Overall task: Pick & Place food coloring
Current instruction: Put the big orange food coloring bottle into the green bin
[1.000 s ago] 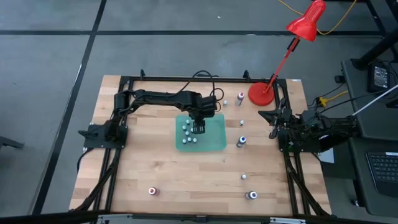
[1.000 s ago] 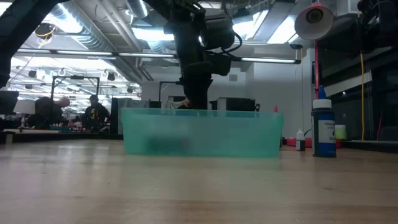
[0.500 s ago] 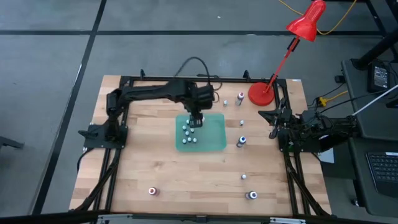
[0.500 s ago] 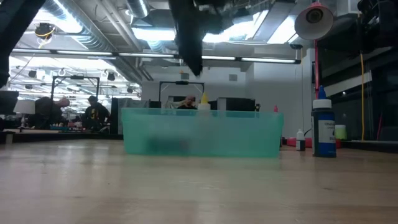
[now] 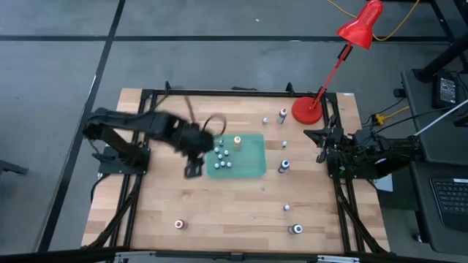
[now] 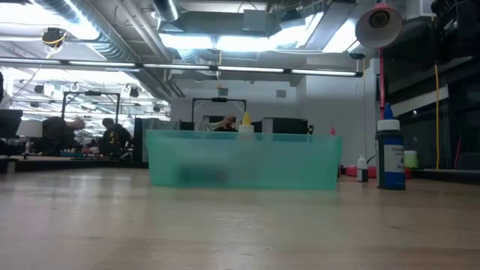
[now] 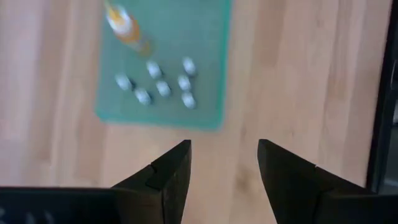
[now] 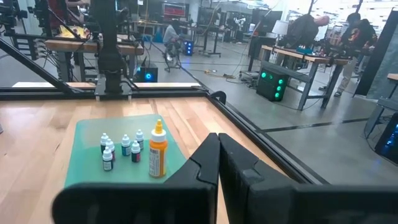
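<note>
The food coloring bottles are spread out. Several small white-capped ones (image 5: 222,155) and a taller orange one (image 5: 237,140) stand on their bases inside the green tray (image 5: 252,164). Others stand singly on the wood at the right (image 5: 283,166) and near the front (image 5: 178,224). My left gripper (image 5: 191,170) hovers open and empty above bare table just left of the tray; its wrist view looks down on the tray (image 7: 205,93) past my left gripper (image 7: 224,162). My right gripper (image 5: 320,145) waits shut at the right edge and shows shut in its wrist view (image 8: 217,152).
A red desk lamp (image 5: 360,28) stands with its base (image 5: 307,109) at the far right corner. A black frame rail (image 5: 227,92) borders the table. In the low view a blue-capped bottle (image 6: 389,154) stands right of the tray (image 6: 244,159). Bare wood lies left of and in front of the tray.
My left gripper has risen out of the tray and swung quickly toward the table's left and near edges, out of the low view. The orange bottle stands in the tray where the gripper was. The small bottles have kept their places.
</note>
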Robot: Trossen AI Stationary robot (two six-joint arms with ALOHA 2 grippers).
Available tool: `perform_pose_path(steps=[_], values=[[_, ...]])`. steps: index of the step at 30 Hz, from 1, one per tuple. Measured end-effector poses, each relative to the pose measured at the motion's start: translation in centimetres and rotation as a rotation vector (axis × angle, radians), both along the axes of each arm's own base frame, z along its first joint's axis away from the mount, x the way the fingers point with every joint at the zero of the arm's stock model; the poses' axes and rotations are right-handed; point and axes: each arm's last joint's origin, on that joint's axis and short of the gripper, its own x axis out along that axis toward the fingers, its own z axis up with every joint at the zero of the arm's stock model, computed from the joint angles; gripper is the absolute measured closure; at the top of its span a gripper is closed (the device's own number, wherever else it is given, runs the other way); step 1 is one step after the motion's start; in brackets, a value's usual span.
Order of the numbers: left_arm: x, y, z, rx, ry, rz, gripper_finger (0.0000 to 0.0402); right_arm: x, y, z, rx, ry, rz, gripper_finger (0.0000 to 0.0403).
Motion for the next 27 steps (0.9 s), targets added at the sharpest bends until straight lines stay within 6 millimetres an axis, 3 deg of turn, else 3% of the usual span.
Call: perform_pose_path(steps=[9, 15, 21, 27], values=[[-6.3, -8.2, -6.6, -0.085, 0.091, 0.105, 0.0214, 0.0, 0.0, 0.0, 0.000, 0.000, 0.000, 0.0391], [-9.2, -12.1, -8.9, -0.225, 0.066, 0.163, 0.0190, 0.0, 0.0, 0.0, 0.000, 0.001, -0.001, 0.0391], [-10.5, -15.4, -10.4, -0.242, 0.119, 0.096, 0.0156, -0.1, -0.1, 0.0, 0.001, 0.000, -0.052, 0.0391], [-9.5, -18.1, -12.5, -0.238, 0.097, 0.023, 0.0135, -0.1, -0.1, 0.0, 0.002, 0.001, -0.052, 0.0391]])
